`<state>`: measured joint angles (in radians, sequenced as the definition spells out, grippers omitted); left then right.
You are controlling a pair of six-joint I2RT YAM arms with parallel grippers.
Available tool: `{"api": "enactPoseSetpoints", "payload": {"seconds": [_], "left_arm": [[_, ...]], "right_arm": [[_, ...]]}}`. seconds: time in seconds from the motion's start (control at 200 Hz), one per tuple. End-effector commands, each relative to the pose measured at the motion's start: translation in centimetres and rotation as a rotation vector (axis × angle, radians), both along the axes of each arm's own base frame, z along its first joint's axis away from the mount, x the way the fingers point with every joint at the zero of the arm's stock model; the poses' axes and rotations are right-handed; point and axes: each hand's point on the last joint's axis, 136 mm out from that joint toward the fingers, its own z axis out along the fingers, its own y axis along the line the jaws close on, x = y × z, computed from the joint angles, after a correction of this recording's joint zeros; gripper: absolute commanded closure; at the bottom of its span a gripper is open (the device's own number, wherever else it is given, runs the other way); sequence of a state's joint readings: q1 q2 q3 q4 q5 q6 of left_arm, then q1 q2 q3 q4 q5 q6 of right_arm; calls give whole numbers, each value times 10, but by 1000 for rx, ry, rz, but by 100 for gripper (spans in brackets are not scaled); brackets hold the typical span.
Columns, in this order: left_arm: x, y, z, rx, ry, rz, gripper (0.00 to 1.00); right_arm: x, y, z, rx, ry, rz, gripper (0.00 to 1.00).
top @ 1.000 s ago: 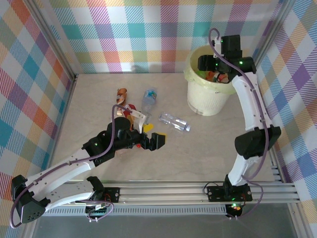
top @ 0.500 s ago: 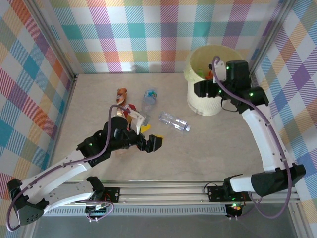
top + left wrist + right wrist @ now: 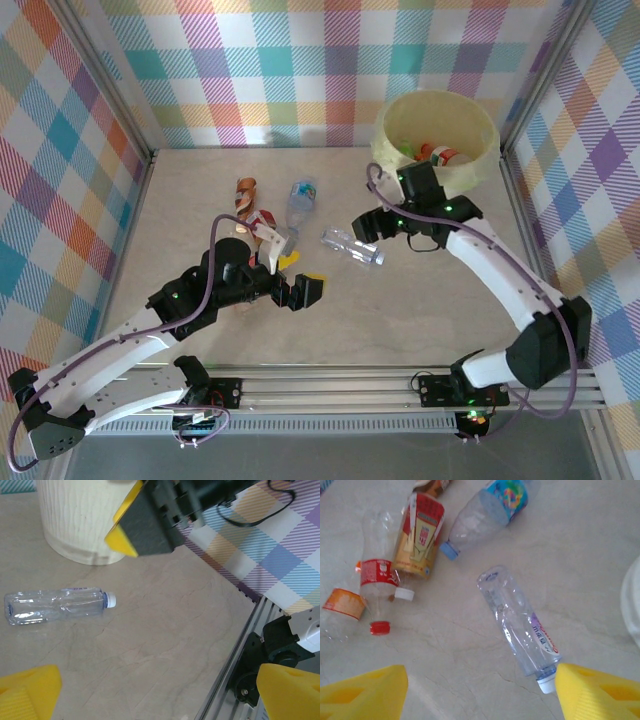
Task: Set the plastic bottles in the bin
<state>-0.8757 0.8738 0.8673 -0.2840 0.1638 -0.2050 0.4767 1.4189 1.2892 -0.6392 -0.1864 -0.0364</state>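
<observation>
The step in hand looks like a reach for the next bottle. The right arm [image 3: 490,265] hangs well above the worktop [image 3: 400,320], and the right jaws are parted with nothing between them. The clear bottle [image 3: 520,630] lies on its side just ahead of them, its capped end close to one yellow finger [image 3: 600,692], near the foot of the bin [image 3: 478,128].

By my reading, the right jaws must next come down astride the bottle's body, across its length. They should close gently, since thin plastic may flatten or slip, and then lift high enough to pass the bin's rim.

The left jaws stand wide open and empty, well above the worktop beside the other bottles. These include a blue-labelled bottle [image 3: 492,507], a brown-and-red one [image 3: 420,535] and a red-banded one [image 3: 377,587].

In the overhead view the right arm hides the bin's lower wall, and only a few orange and red bottles [image 3: 440,153] show inside, too few to count the contents. The left arm [image 3: 190,295] covers part of the pile. An orange-labelled bottle [image 3: 342,605] runs off the edge of the right wrist view.
</observation>
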Motion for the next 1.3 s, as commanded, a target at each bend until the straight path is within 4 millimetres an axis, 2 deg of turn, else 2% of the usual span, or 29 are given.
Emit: {"api": "enactPoseSetpoints", "payload": {"seconds": [0.0,0.295,0.61,0.8,1.02,1.295], "left_arm": [[-1,0,1,-12,-18,2,0],[-1,6,-6,-17,-9,28,0],[2,0,-14,-11,9,21,0],[4,-4,-23,-11,30,26,0],[8,-4,-38,25,57,40,0],[11,-5,-42,23,71,56,0]], "right_arm": [[9,14,-17,-22,-13,63,22],[29,19,-82,-211,71,116,20],[44,17,-132,-361,131,138,18],[47,15,-155,-432,158,149,16],[47,21,-167,-431,178,169,15],[43,29,-184,-472,200,197,16]]}}
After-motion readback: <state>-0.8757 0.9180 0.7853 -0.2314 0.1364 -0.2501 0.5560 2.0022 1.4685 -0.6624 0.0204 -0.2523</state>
